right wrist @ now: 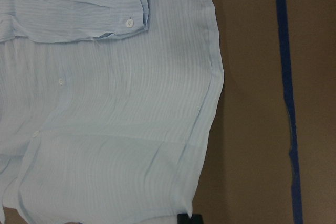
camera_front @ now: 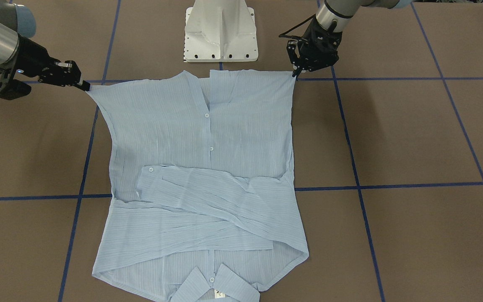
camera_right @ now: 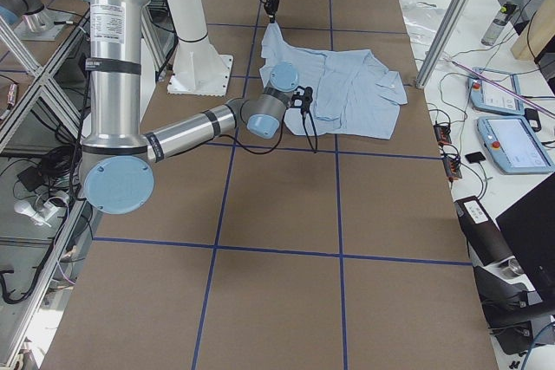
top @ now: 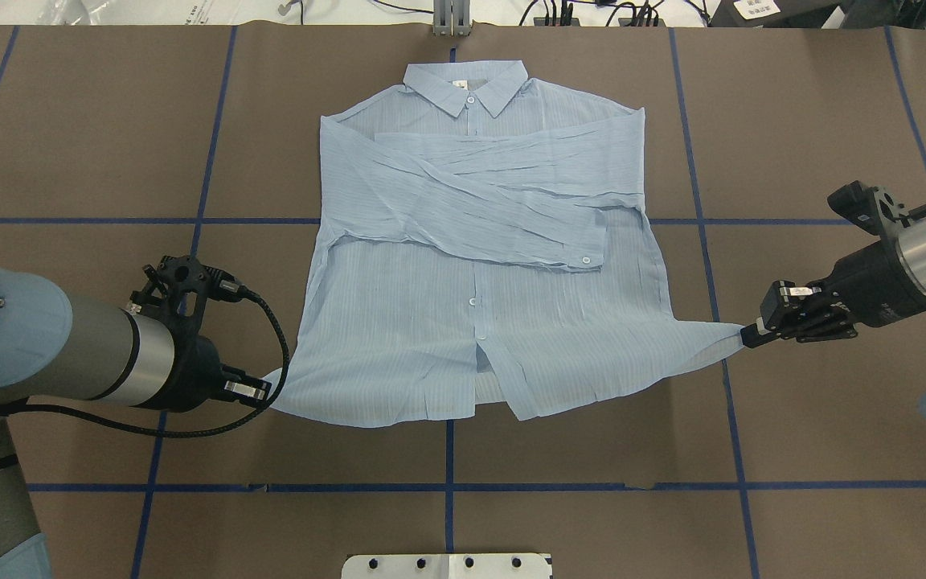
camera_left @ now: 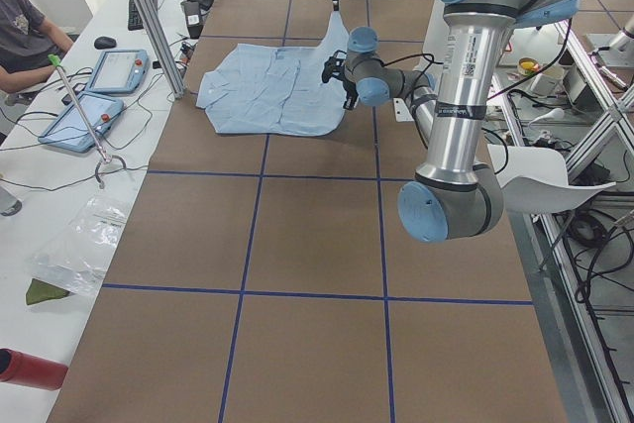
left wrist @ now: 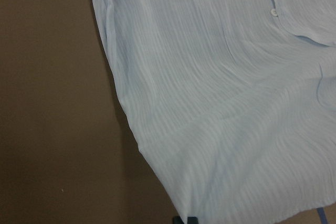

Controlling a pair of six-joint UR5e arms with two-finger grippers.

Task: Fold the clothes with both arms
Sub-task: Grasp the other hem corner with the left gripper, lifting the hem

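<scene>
the shirt (top: 431, 346) is face up, its hem end held up off the brown table (top: 77, 121), with its collar end down on it on the side away from the robot and both sleeves crossed over the chest (one cuff button shows). the left gripper (top: 264, 389) is pinched on the hem's left corner. the right gripper (top: 752, 335) pinches the right hem corner, which stretches out to a point.

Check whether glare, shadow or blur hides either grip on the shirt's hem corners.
Front-facing view: even light, no glare, sharp; right gripper and left gripper both show at the hem corners of the shirt. Overhead: sharp, though the left wrist partly covers that grip. Wrist views: soft, filled by fabric, grips barely in frame.
</scene>
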